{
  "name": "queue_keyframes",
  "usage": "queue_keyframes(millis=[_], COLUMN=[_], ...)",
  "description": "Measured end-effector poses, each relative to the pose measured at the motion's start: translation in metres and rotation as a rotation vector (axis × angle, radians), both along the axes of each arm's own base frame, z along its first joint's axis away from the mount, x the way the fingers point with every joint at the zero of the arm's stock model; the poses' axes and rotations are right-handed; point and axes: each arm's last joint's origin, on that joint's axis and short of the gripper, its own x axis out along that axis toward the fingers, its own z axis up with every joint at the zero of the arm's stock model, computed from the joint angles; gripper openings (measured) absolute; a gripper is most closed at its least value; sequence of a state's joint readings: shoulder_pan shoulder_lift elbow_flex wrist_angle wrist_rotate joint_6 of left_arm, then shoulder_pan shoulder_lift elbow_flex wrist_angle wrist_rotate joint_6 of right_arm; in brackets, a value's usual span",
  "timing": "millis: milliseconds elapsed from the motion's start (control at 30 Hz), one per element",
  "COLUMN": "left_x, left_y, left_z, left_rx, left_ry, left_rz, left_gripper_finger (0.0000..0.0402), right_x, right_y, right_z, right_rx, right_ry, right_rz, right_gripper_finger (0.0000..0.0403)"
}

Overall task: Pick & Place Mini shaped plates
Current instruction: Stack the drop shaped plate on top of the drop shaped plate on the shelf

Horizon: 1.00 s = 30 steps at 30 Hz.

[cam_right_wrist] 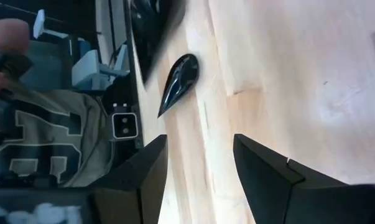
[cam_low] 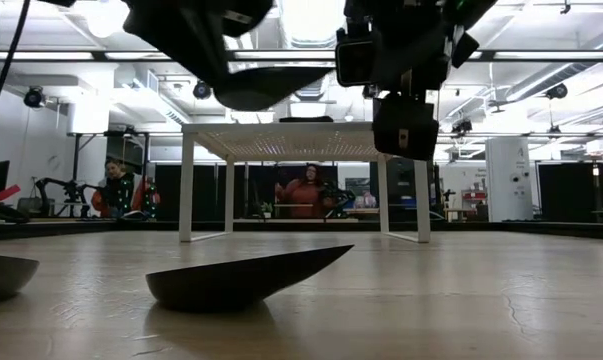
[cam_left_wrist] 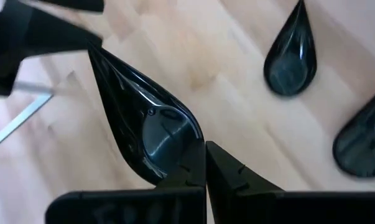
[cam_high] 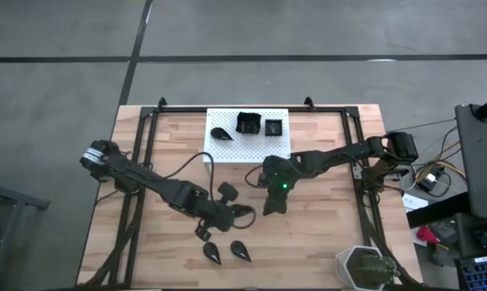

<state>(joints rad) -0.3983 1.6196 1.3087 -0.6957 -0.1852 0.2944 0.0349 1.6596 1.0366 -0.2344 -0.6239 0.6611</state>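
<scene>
Left hand [cam_left_wrist: 204,163] pinches a glossy black teardrop plate [cam_left_wrist: 143,118] above pale wood-grain table [cam_left_wrist: 237,93]; right hand [cam_right_wrist: 199,168] spread, empty.

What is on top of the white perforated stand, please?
On the white perforated stand sit three black plates: a teardrop, a bigger raised-rim square and a small square. The right arm covers the stand's near right corner.

plates [cam_left_wrist: 151,124]: glossy black, smooth | table [cam_high: 324,242]: pale wood planks, matt | stand [cam_high: 247,147]: white, perforated | fingers [cam_right_wrist: 265,171]: matt black
</scene>
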Motion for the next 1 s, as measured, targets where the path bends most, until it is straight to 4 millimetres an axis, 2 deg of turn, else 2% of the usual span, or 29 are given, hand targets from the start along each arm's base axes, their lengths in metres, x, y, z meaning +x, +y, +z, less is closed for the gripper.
queue_keyframes(millis=[200,367,600,767,1000], left_x=[-0.022,-0.042,-0.047,-0.051,-0.051], left_y=[0.013,0.03,0.054,0.082,0.113], left_z=[0.022,0.038,0.052,0.048,0.037], left_rx=[0.097,0.356,0.584,0.787,0.766], left_ry=[-0.019,-0.034,-0.05,0.063,0.186], left_rz=[0.062,0.071,0.08,0.133,0.134], left_gripper_finger=[0.0,0.0,0.0,0.0,0.0], right_x=[-0.004,-0.006,-0.003,-0.003,-0.003], right_y=[0.003,0.008,0.014,0.02,0.023], right_z=[-0.007,-0.009,-0.007,-0.007,-0.007], right_rx=[-0.019,-0.037,-0.08,-0.114,-0.125], right_ry=[0.002,-0.01,-0.088,-0.122,-0.133], right_rz=[0.028,0.063,0.083,0.113,0.13], right_gripper_finger=[0.0178,0.018,0.0171,0.0164,0.016])
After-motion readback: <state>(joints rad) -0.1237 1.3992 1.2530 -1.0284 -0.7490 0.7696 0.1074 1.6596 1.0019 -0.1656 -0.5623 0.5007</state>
